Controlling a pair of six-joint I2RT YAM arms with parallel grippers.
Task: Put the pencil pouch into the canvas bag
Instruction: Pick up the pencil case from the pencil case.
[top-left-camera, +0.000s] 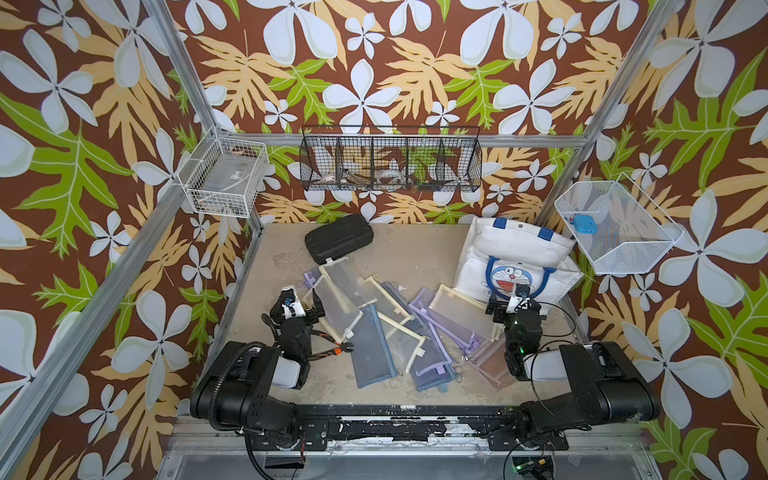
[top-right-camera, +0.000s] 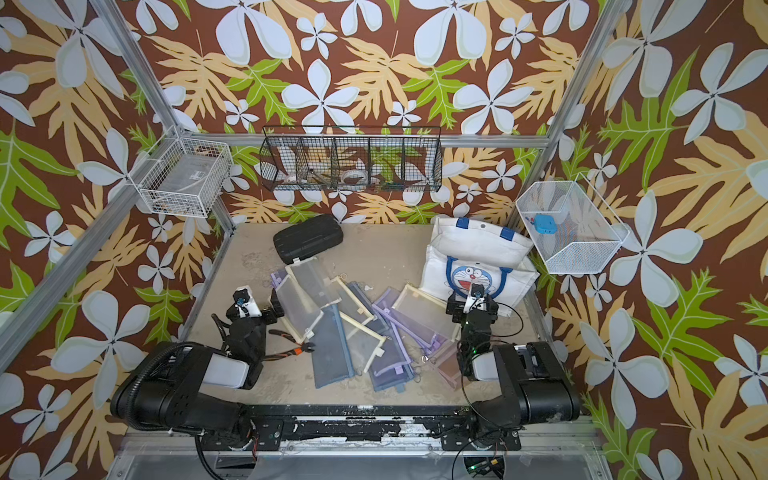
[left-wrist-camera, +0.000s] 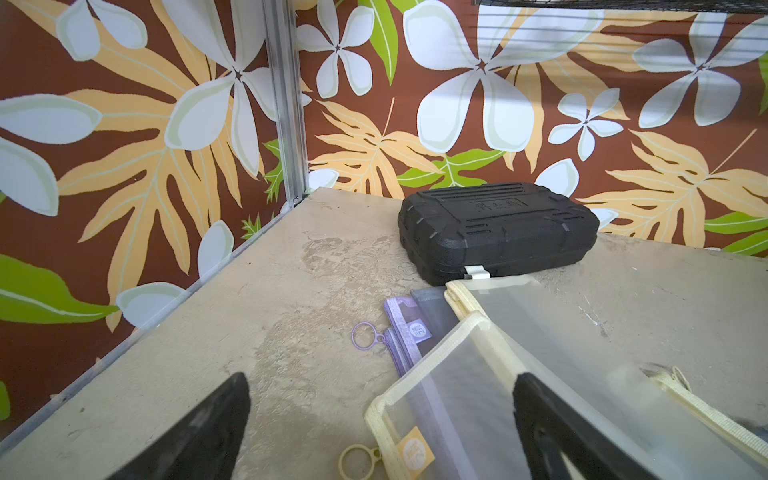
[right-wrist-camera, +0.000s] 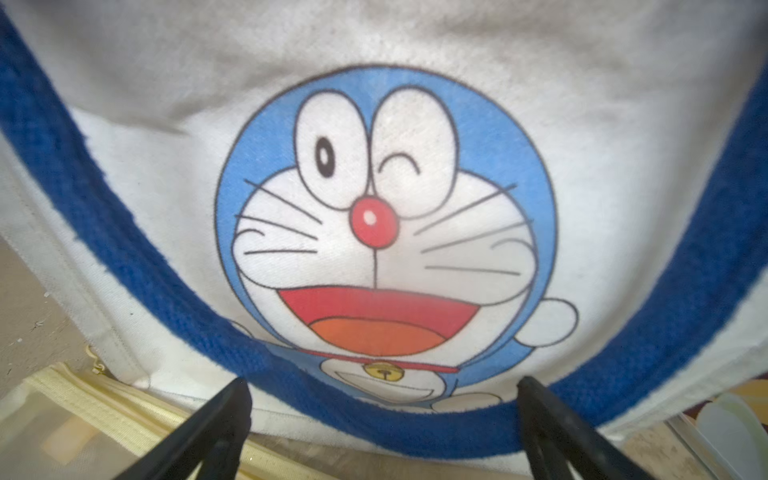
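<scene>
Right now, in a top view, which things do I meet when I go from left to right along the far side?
White wire basket → black hard case → canvas bag → white mesh basket.

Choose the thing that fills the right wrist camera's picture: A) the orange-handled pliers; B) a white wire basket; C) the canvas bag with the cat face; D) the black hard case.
C: the canvas bag fills that view, cat face in the middle; the black hard case shows in the left wrist view.
</scene>
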